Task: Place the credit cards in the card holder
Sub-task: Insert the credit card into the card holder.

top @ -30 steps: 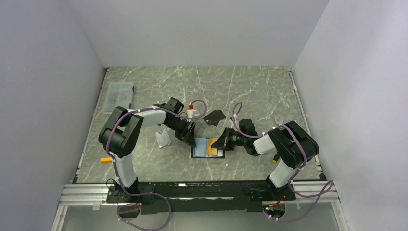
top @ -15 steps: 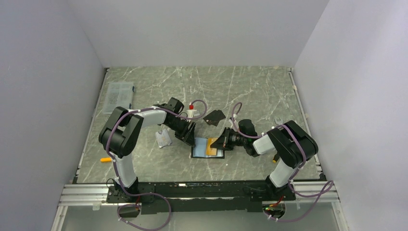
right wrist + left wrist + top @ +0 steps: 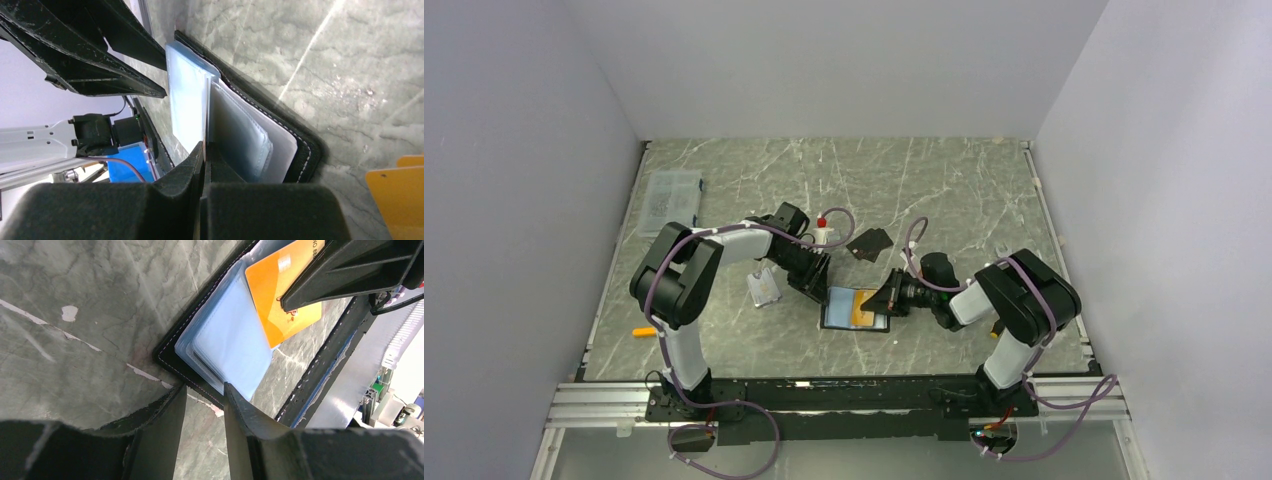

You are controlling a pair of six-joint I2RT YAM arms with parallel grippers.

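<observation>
While right pincer [image 3: 205,150] pinches orange card [image 3: 270,305] over card holder [image 3: 230,347], left pincer [image 3: 205,392] half-open, empty, at holder's edge.

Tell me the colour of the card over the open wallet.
The card is orange with dark print. The left wrist view shows it best.

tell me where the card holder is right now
In the top view the card holder lies open on the table between the left gripper and right gripper, with an orange card over it.
</observation>
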